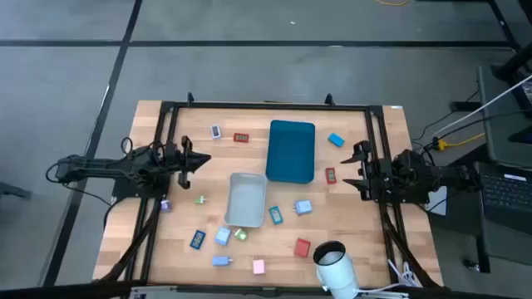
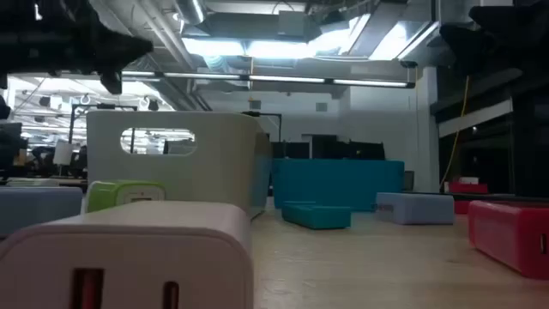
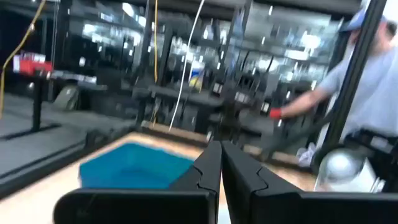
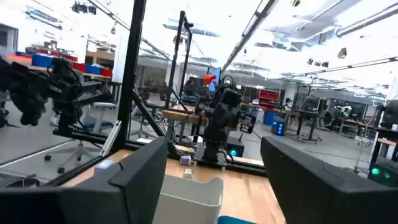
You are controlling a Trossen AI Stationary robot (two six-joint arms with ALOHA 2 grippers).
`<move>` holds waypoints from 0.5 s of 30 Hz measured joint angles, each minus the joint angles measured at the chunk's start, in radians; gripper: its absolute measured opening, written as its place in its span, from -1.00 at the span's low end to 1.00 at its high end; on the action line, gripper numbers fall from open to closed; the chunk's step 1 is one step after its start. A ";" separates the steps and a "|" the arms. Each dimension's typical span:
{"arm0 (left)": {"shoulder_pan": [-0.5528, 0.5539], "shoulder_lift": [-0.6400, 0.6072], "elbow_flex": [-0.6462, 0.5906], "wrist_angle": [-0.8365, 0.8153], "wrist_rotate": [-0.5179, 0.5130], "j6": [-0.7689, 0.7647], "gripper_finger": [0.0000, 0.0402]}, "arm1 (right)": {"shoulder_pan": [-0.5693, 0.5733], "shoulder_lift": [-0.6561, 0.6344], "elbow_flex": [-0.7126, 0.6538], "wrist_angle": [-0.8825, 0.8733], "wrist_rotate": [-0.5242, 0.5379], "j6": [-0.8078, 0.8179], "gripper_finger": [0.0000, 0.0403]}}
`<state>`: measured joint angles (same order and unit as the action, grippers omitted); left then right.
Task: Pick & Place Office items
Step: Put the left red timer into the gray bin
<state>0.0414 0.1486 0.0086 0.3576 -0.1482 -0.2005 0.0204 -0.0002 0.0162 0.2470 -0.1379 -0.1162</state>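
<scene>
A pale wooden surface point(image 1: 349, 241) inside a black frame sits on a grey floor, with an open workshop of racks and ceiling lights beyond it; in the left wrist view a person in a light shirt point(image 3: 373, 81) stands past the far edge.

Taking the high view as a clock face, the teal tray point(image 1: 291, 150) lies just toward 12 from centre and the grey bin point(image 1: 247, 199) just toward 6, corner almost touching corner. That central placing probably lets either arm reach both.

The office items point(image 1: 302, 247) are not in either container. They lie scattered round them: a red piece point(image 1: 241, 137) and a small pale one toward 11, a light blue block point(image 1: 336, 139) toward 1, a red piece point(image 1: 330, 175) just beside the tray toward 3, and the thickest cluster from 5 round to 8, with a pink piece point(image 1: 258, 267) near 6. Nothing looks sorted yet, so the task seems to stand at its start.

The left end effector point(image 1: 198, 159) hovers at 9 with its fingers point(image 3: 208, 168) pressed together and nothing between them. The right end effector point(image 1: 352, 172) hangs at 3, its fingers point(image 4: 140, 177) spread wide and empty, pointed inward at the bin. Both arms look poised at the sides, keeping the middle free.
</scene>
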 joint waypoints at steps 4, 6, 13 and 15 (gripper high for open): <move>0.000 0.000 0.000 0.113 0.001 -0.008 -0.97 | 0.000 0.000 0.000 0.000 0.046 0.082 0.32; 0.000 0.000 0.000 0.169 -0.005 -0.036 -0.97 | 0.000 0.000 0.000 0.000 0.064 0.099 0.32; 0.000 0.000 0.000 0.286 -0.057 -0.077 -0.98 | 0.000 0.000 0.000 0.000 0.071 0.110 0.32; 0.000 0.000 0.000 0.312 -0.059 -0.077 -0.98 | 0.000 0.000 0.000 0.000 0.071 0.110 0.32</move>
<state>0.0414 0.1486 0.0086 0.6696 -0.2073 -0.2779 0.0204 -0.0002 0.0162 0.2466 -0.0669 -0.0067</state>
